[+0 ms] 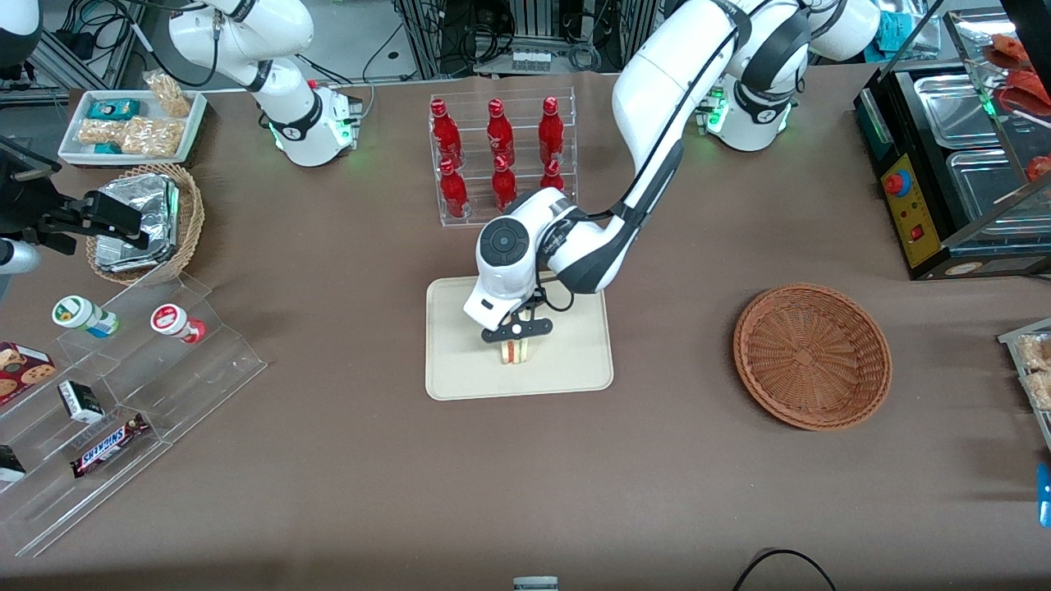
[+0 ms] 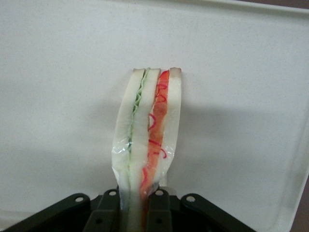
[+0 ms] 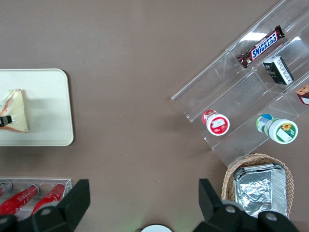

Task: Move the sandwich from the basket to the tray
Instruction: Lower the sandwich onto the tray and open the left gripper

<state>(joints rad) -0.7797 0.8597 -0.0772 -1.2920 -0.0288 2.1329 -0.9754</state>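
Brown table; gripper [image 1: 516, 332] clamped on the sandwich [image 1: 515, 350] over the tray [image 1: 575, 373]; basket [image 1: 812, 355] sits toward the working arm's end.

Left arm is reaching down toward the front camera, wrist pointing down, gripper [image 1: 516, 338] fingers [image 2: 159, 212] clamping a thin load.

Front view looks down at the whole bench [image 1: 345, 460] from high up. Left wrist view sits close over the tray [image 2: 58, 96] (sandwich [image 2: 147, 140] in the middle); right wrist view looks straight down, sharing that tray [image 3: 48, 106].
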